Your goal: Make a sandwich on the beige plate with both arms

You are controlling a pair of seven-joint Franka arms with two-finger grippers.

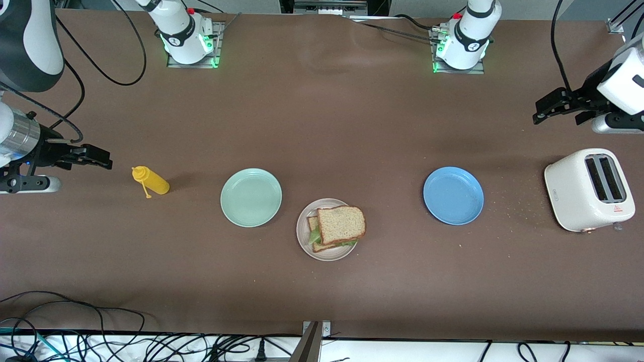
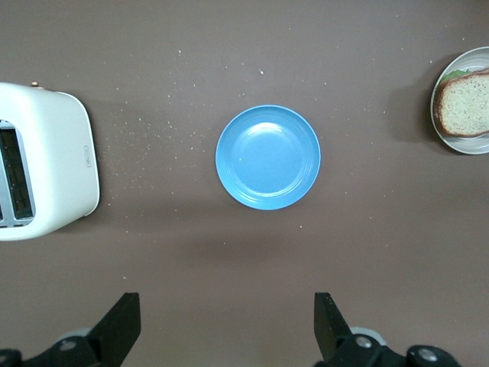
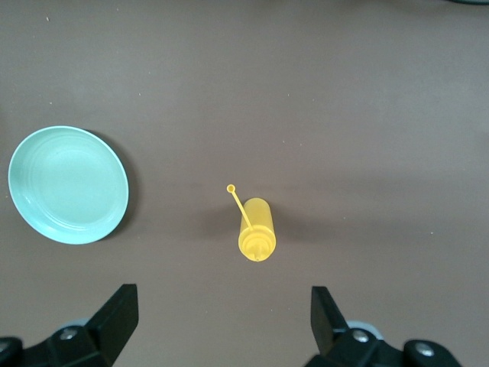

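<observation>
Evidently the assembly step is complete. The sandwich (image 1: 338,226) lies on the beige plate (image 1: 327,253), near the middle of the table and nearer the front camera than the other two plates. Its top slice sits skewed over the lower one, with lettuce showing at the edge toward the right arm's end, and one corner overhangs the plate rim.

The left gripper (image 1: 542,111) hangs with fingers apart and empty, over bare table at the left arm's end, above the toaster (image 1: 588,189). The right gripper (image 1: 103,158) is likewise spread and empty, over the table at the right arm's end, close to the upright yellow squeeze bottle (image 1: 151,181). Both arms wait, well apart from the sandwich.

The mint-green plate (image 1: 251,197) and the blue plate (image 1: 453,195) hold nothing. Crumbs lie between the blue plate and the toaster.

Judgement: the task reads as finished or in its closing stage. If any move remains, it would be squaring the top slice, which calls for a light, level nudge without dragging the lettuce or shifting the plate.
</observation>
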